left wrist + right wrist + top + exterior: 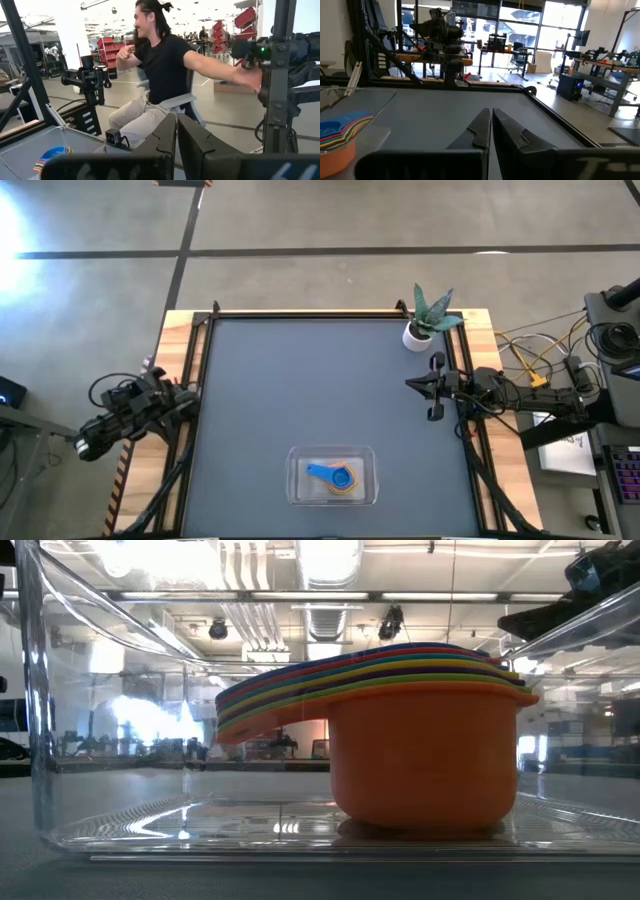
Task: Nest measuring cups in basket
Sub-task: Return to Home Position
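Note:
The measuring cups [335, 478] sit nested in one stack inside the clear basket [296, 470], near the table's front edge. In the low view the orange cup [425, 755] is outermost and rests by its base on the basket floor [200, 825]. The coloured handles [270, 700] fan out to one side. My left gripper [176, 131] is shut and holds nothing; its arm [135, 408] is folded at the table's left edge. My right gripper [412, 384] is shut and holds nothing; it stays level at the right edge, pointing across the table.
A small white pot with a green plant [420, 330] stands at the far right corner, just beyond my right gripper. A person [160, 65] sits beyond the table in the left wrist view. Bare grey tabletop [300, 380] lies between the arms.

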You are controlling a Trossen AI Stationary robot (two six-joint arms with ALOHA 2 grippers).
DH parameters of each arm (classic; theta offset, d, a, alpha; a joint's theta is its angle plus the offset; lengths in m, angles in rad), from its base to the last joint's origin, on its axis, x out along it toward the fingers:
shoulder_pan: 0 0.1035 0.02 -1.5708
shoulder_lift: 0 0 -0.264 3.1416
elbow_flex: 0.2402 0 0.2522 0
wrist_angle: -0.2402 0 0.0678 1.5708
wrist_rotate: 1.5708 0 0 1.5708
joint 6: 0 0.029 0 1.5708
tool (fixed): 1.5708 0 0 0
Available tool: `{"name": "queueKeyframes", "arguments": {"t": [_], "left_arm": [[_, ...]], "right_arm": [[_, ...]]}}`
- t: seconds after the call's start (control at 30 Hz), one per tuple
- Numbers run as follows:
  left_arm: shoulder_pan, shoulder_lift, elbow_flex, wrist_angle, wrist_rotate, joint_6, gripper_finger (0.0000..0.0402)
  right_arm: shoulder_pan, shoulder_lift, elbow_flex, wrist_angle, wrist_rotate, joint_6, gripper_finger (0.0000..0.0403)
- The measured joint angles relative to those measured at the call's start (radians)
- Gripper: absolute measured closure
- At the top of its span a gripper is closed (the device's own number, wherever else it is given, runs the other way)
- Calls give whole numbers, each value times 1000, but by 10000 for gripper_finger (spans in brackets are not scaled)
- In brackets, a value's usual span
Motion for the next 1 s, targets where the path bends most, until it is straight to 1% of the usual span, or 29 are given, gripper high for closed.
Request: {"name": "queueKeyframes", "arguments": {"t": [0.2, 1.0], "left_arm": [[0, 0, -19, -4, -4, 128, 402], [0, 0, -20, -9, -8, 129, 402]], "right_arm": [[0, 0, 0, 0, 0, 0, 394], [0, 0, 0, 0, 0, 0, 394]]}}
